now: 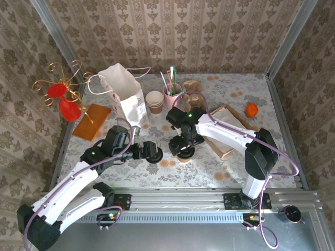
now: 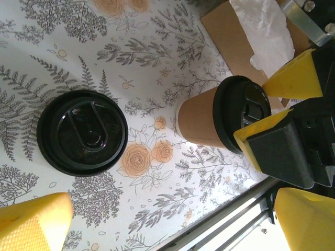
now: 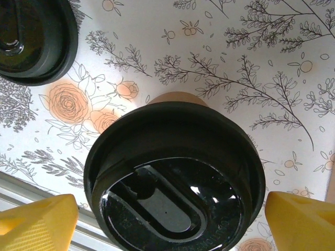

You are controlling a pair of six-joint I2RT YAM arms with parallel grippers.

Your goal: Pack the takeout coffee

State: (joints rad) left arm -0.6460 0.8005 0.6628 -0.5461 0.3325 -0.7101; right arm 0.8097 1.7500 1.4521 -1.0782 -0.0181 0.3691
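The takeout coffee (image 1: pixel 184 152), a beige paper cup (image 2: pixel 201 120) with a black lid (image 3: pixel 172 178), stands upright on the floral tablecloth near the front edge. My right gripper (image 1: pixel 183 145) hangs over it, open, with one yellow fingertip on each side of the lid (image 3: pixel 170 225). A lone flat black lid (image 1: pixel 155 157) lies just left of the cup (image 2: pixel 82 132). My left gripper (image 1: pixel 148 150) is well above the table near that lid, open (image 2: pixel 167 230), with nothing between its yellow fingertips (image 2: pixel 31 222).
A white paper bag (image 1: pixel 125 94) stands open at the back left. Beside it are stacked lidless cups (image 1: pixel 154 102) and a pink straw holder (image 1: pixel 171 94). A brown tray with a napkin (image 1: pixel 230 125) lies to the right. The metal rail (image 1: pixel 209 196) runs along the near edge.
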